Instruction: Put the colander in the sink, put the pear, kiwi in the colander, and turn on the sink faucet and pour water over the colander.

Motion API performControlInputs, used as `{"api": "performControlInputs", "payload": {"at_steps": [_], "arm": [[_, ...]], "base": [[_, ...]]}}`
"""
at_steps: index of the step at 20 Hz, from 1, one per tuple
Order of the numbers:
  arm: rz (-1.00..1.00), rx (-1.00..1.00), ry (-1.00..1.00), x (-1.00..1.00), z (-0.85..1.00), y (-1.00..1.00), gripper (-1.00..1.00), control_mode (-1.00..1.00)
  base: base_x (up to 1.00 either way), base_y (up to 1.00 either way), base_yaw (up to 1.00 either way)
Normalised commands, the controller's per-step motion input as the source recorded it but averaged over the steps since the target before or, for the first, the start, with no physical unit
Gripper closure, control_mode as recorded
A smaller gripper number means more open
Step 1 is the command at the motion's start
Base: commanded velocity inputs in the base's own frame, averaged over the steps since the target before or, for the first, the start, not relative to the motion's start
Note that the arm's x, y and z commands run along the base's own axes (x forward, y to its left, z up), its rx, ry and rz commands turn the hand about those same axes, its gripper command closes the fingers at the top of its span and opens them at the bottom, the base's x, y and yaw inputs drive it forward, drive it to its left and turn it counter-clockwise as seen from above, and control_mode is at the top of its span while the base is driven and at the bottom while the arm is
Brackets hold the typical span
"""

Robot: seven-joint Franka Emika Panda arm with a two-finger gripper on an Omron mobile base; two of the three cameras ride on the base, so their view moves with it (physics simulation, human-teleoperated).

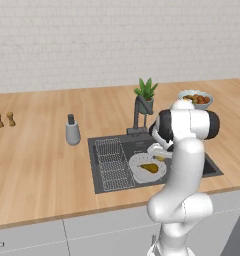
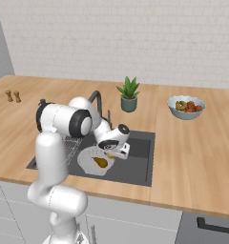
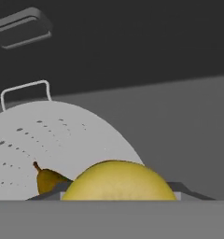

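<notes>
Yellow-green kiwi (image 3: 117, 181) sits between the fingers (image 3: 118, 193), which grip it; its lower part is cut off in the hand view. The fingers are hard to see in the base views, low over the white colander (image 1: 142, 170). The colander lies in the dark sink (image 1: 104, 182), with the brown pear (image 3: 47, 180) inside. Farther back, the faucet (image 1: 137, 116) stands on the sink's dark back rim.
</notes>
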Motion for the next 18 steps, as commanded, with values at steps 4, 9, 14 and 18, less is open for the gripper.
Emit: {"api": "performControlInputs", "payload": {"at_steps": [4, 9, 14, 18], "arm": [[0.00, 0.00, -0.05, -0.21, 0.15, 0.06, 1.00, -1.00], [0.00, 0.00, -0.06, -0.23, 0.16, 0.07, 1.00, -1.00], [-0.01, 0.00, -0.02, -0.31, 0.03, 0.14, 1.00, -1.00], [-0.02, 0.00, 0.00, -0.14, -0.06, 0.19, 1.00, -1.00]], "base": [[0.00, 0.00, 0.00], [0.00, 0.00, 0.00], [0.00, 0.00, 0.00], [0.00, 0.00, 0.00]]}}
